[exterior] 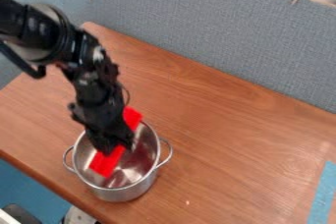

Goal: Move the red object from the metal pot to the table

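the red object (pixel 116 141) sits tilted inside the metal pot (pixel 144 174), its upper end poking over the pot's rim on the far side, its lower end down near the pot's floor. my gripper (pixel 105 138) points down into the pot with the jaws pressed tight on the bar's middle. i judge i'm in the grasp-and-lift step. next i need to raise it clear of the rim, then carry it to bare tabletop (pixel 237 120) beside the pot.
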Controlling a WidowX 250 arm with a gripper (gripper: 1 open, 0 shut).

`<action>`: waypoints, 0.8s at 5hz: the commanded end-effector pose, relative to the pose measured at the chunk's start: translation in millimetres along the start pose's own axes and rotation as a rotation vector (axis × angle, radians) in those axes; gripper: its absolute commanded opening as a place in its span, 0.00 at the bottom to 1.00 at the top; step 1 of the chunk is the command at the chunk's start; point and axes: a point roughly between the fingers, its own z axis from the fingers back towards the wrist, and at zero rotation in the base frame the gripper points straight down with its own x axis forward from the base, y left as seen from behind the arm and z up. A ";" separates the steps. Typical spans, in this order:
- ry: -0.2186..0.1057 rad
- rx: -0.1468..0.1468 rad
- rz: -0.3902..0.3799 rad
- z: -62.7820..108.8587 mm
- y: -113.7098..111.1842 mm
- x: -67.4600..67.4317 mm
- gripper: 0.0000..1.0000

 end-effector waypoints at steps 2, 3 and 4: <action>-0.055 0.073 0.261 38.4 -5.2 33.3 0.00; -0.052 0.072 0.315 39.4 -44.6 33.8 1.00; -0.061 0.070 0.442 44.7 -47.0 33.9 0.00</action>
